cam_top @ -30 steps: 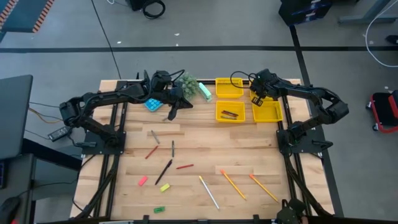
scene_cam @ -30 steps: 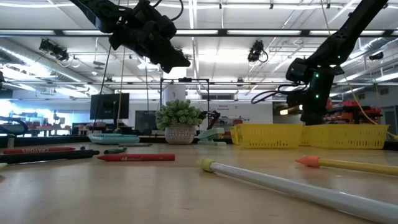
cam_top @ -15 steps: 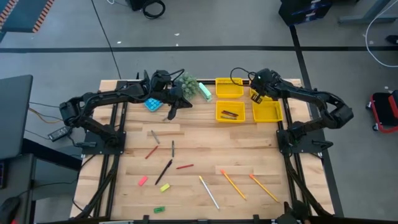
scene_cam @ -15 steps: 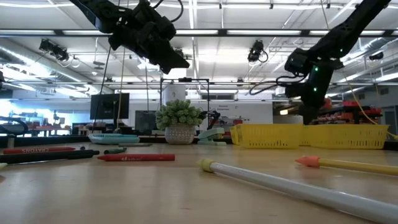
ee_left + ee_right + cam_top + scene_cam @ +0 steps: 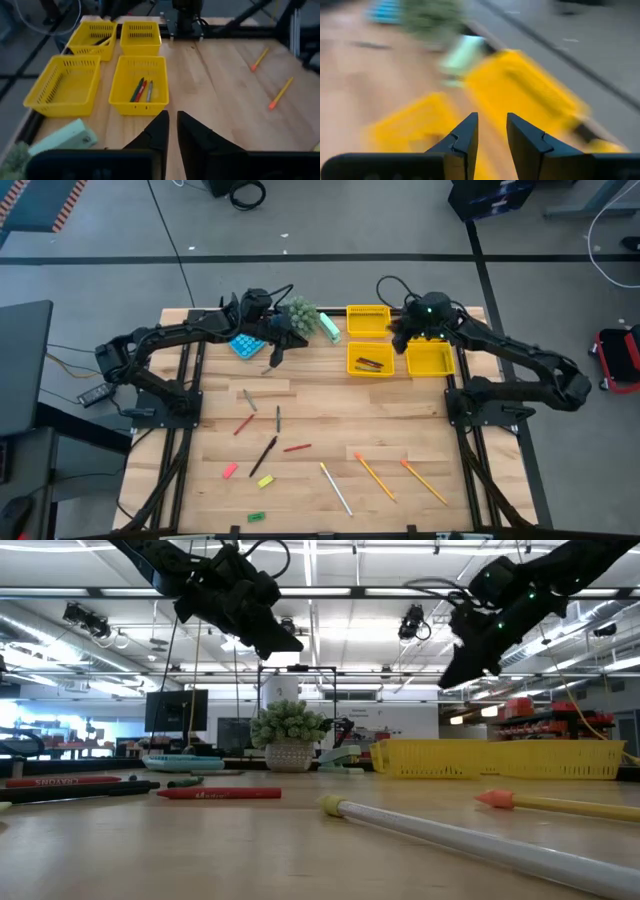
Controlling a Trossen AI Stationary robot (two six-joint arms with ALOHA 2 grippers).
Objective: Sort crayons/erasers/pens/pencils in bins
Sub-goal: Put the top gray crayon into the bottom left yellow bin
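Both arms hover at the worktop's (image 5: 400, 410) twelve o'clock edge, by the bins (image 5: 370, 360) — the loose stationery lies well away toward six. The left gripper (image 5: 272, 365), jaws a narrow slit apart and empty, is nearer the pens (image 5: 264, 452) and crayons (image 5: 296, 448), which lie toward its six o'clock. The right gripper (image 5: 397, 343), jaws apart and empty, hangs between bins; the pencils (image 5: 375, 476) lie toward its six, long axes slanting from ten to four.

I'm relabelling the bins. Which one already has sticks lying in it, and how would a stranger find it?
Go to the far end of the wooden table, where the yellow bins cluster. It is the bin nearest the table's middle, holding several thin sticks; the bin beside it looks empty.
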